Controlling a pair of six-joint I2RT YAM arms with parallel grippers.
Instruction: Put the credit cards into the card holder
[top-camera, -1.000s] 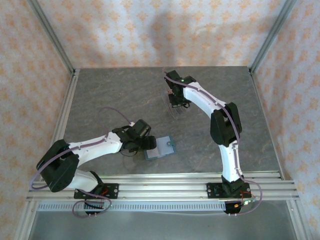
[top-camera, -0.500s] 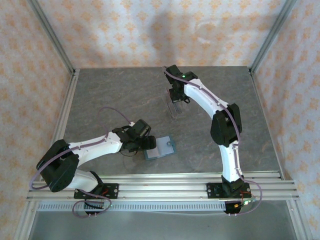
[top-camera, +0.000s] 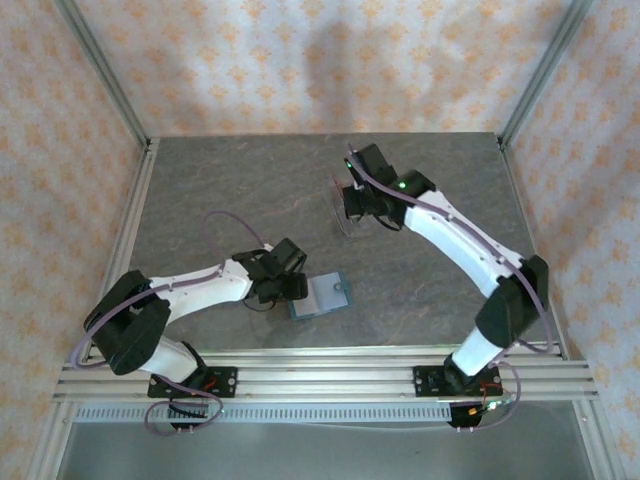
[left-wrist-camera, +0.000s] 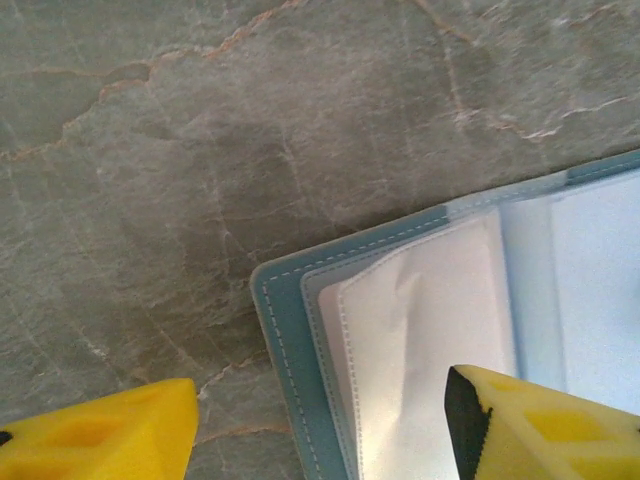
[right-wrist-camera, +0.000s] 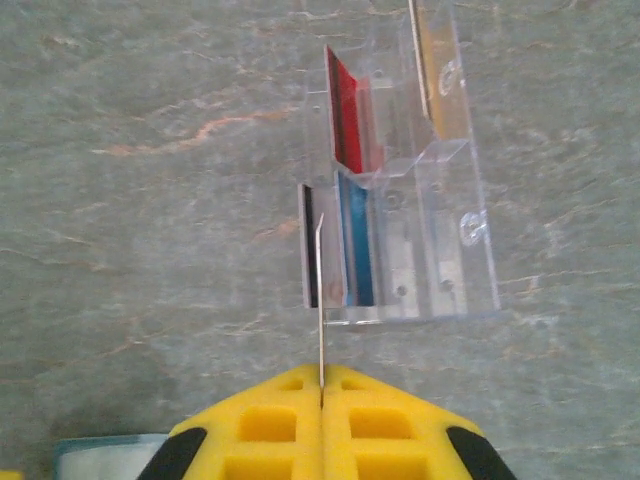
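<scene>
One credit card (right-wrist-camera: 320, 300), edge-on, sat clamped in our right gripper (right-wrist-camera: 321, 400) just beside the rack (right-wrist-camera: 420, 250), which we had drawn back from: the pick looked done. The card holder (left-wrist-camera: 400, 340) lay open, well apart from the rack, our left gripper (left-wrist-camera: 320, 400) spread over its corner.

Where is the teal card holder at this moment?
In the top view the teal card holder lies open at the near middle of the table, right of the left fingers and nearer than the clear card stand.
</scene>
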